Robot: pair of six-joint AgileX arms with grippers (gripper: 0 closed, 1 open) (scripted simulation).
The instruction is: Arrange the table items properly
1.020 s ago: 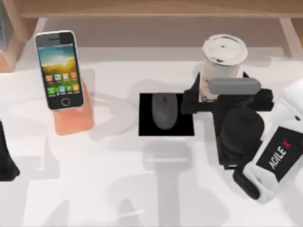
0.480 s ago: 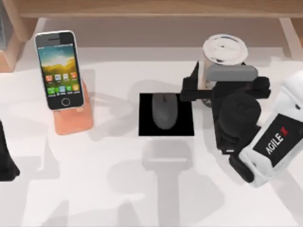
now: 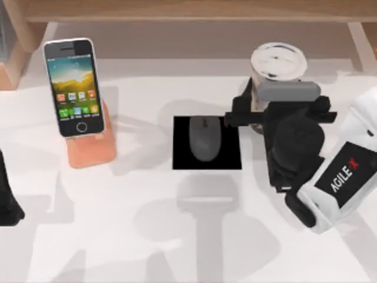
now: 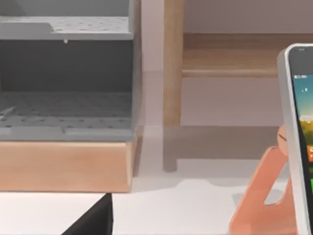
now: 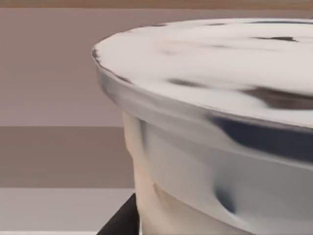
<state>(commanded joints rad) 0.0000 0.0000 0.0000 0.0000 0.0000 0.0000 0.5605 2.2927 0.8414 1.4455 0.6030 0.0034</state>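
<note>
The left arm (image 3: 7, 197) is parked at the near left edge of the table (image 3: 118, 236), a dark shape low in the top view; I cannot tell how its jaws stand.

The right arm (image 3: 339, 177) is white with a black label, and it reaches in from the near right. Its black right gripper (image 3: 254, 112) sits at the milk-tea cup (image 3: 277, 73). One dark finger lies on the cup's left side and the black body covers the cup's lower part. The jaws look set around the cup, but I cannot tell if they pinch it. In the right wrist view the cup (image 5: 215, 122) is very close: a smooth clear wall with a pale tan drink inside and a round white lid.

Left of the gripper, in the middle of the table, the mouse (image 3: 204, 138) lies on a flat black square pad (image 3: 179, 159). The mouse is grey, smooth and egg-shaped.

Far on the left, the smartphone (image 3: 73, 86) leans on a peach-orange stand (image 3: 89, 154). Its screen is bright with little coloured icons. A wooden shelf (image 3: 188, 9) runs along the back.
</note>
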